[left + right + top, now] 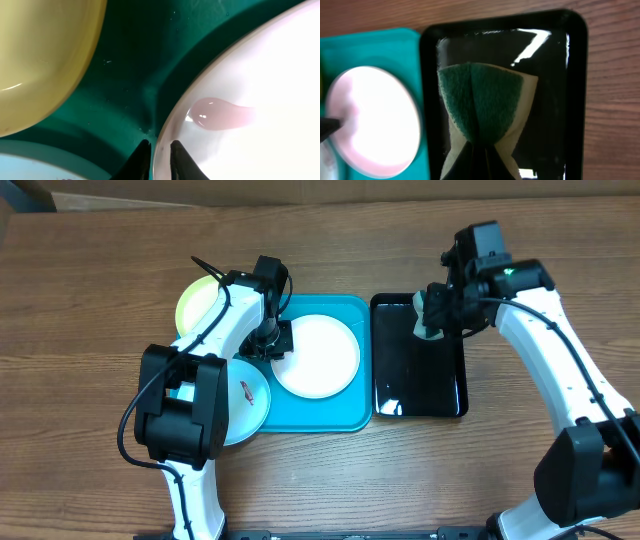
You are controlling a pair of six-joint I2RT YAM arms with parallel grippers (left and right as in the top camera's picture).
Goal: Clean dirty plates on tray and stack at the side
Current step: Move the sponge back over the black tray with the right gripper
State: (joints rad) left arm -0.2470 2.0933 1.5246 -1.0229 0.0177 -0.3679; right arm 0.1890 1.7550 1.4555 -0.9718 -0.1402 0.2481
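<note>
White plate (318, 355), yellow-green plate (192, 305), pale blue plate (255, 415) (reddish smear (245, 390)), turquoise tray (340, 415), black tray (420, 380), green sponge (482, 97).

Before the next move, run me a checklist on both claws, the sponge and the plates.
1. Left claw on the white plate: ok, the rim sits between its fingertips.
2. Right claw holding the sponge: ok, shut on it.
3. Sponge over the white plate: not ok, it hangs above the black tray.
4. White plate clean: not ok, a pink smear lies near its rim.
5. Pale blue plate clean: not ok, a red mark shows on it.
6. Yellow-green plate clean: cannot tell, the arm hides part of it.
</note>
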